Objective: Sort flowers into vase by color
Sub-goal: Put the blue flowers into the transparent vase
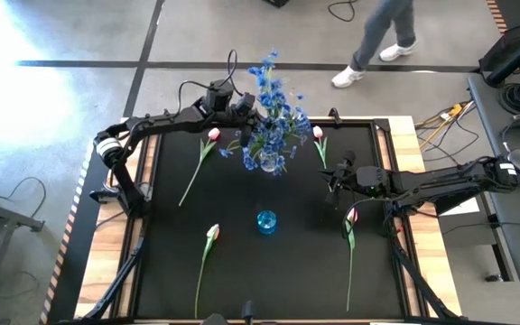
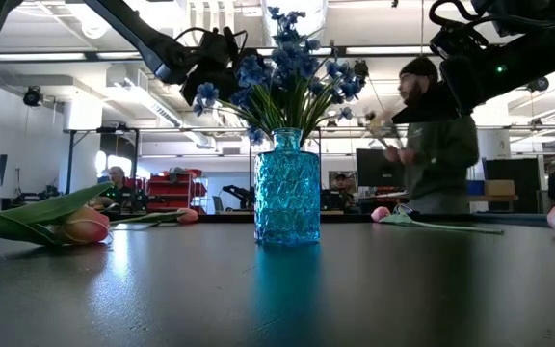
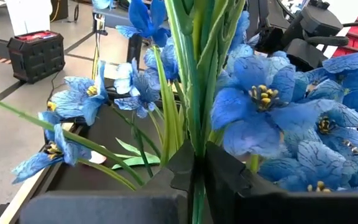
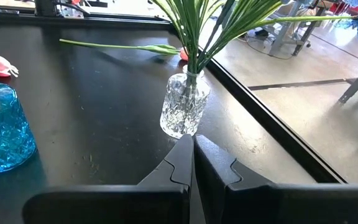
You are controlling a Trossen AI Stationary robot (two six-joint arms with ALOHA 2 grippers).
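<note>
Black matting covers the table [image 1: 269, 271], framed by a raised dark rail with pale wood [image 1: 427, 262] showing outside it on both sides. The widest open stretch is the near half, broken only by the blue vase [image 1: 266, 221] at its middle and two tulips — one [image 1: 208, 255] lying left of it, one [image 1: 350, 236] to the right.

Toward the far edge, the clear glass vase [image 1: 270, 162] stands near the centre, packed with the blue flower sprays [image 1: 273, 113], whose blossoms spread wide above it. Two more tulips flank it: one [image 1: 202, 159] lies on the left, another [image 1: 319, 143] close by on the right, near the far rail.

The left arm [image 1: 152, 126] reaches along the far edge from the left, and its gripper [image 1: 246, 113] sits in among the blossoms above the clear vase. In the left wrist view its fingers [image 3: 182, 168] are pinched on a green stem [image 3: 194, 74] of one spray.

The right arm [image 1: 441, 181] comes in from the right side; its gripper [image 1: 334, 176] hangs just right of the clear vase, and in its wrist view the fingers [image 4: 182, 158] are pressed together on nothing.

A person [image 2: 436, 145] stands beyond the table.
</note>
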